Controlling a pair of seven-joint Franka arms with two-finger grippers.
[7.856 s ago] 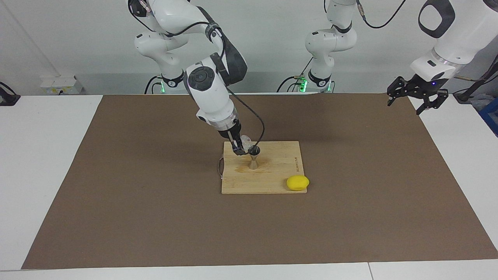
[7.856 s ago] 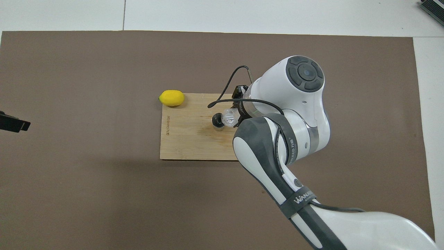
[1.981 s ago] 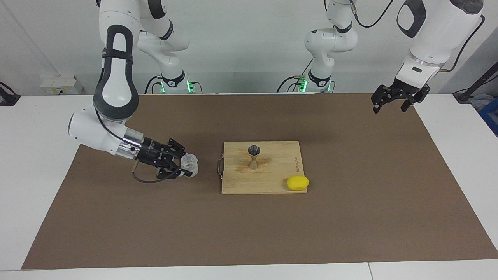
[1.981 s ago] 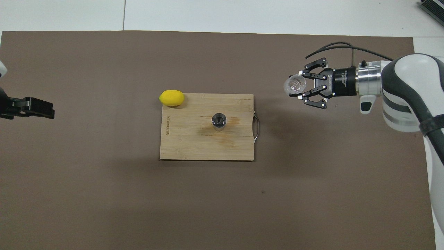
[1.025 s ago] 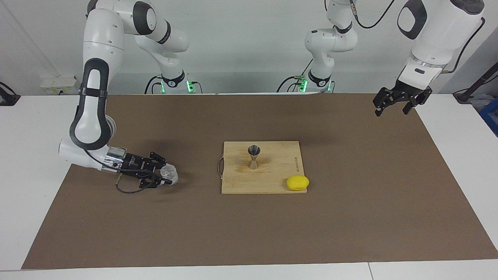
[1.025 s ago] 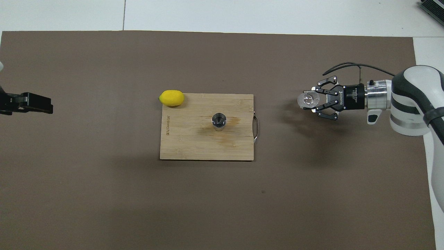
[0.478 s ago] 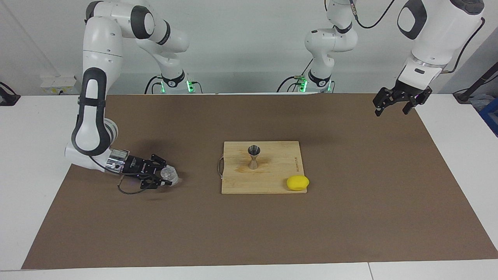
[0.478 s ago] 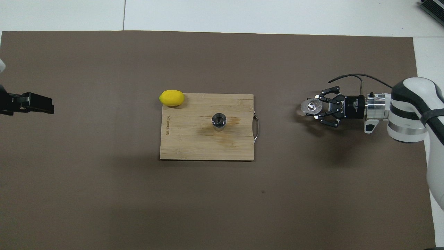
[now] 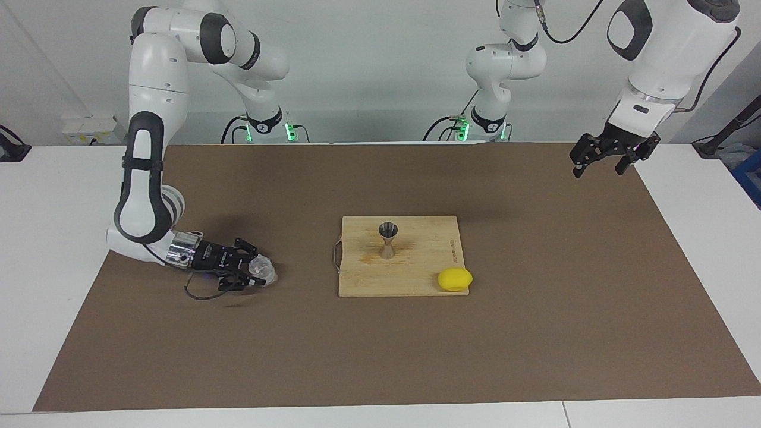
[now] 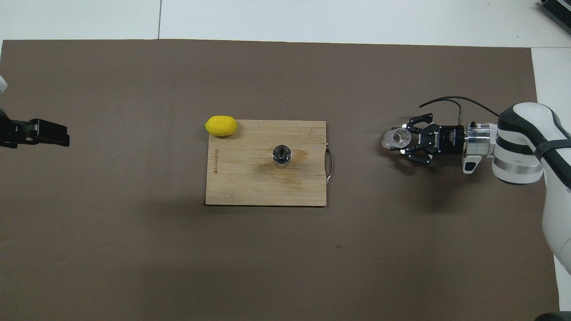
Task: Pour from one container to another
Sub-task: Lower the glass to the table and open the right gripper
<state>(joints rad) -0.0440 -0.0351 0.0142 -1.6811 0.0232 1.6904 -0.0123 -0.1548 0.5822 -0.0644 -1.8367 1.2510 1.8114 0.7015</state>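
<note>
Down by mat (image 9: pixel 380 356), right gripper (image 9: pixel 257 274) clamped on cup (image 9: pixel 263 271) (jigger (image 9: pixel 388 240) waits on board (image 9: pixel 416 279)). Lower level, release gently. Left gripper (image 9: pixel 605 158) spread wide, empty, waiting.

A clear glass cup (image 9: pixel 262 270) glinted in a black claw (image 9: pixel 252 274) on a white-and-grey arm (image 9: pixel 145 178). A silver jigger (image 9: pixel 388 239) stood on a pale, streaky bamboo board (image 9: pixel 416 279) beside a bright yellow lemon (image 9: pixel 455 279). A plain brown mat (image 9: pixel 380 356) covered the white counter (image 9: pixel 59 238); the other claw (image 9: pixel 600 163) was black too.
</note>
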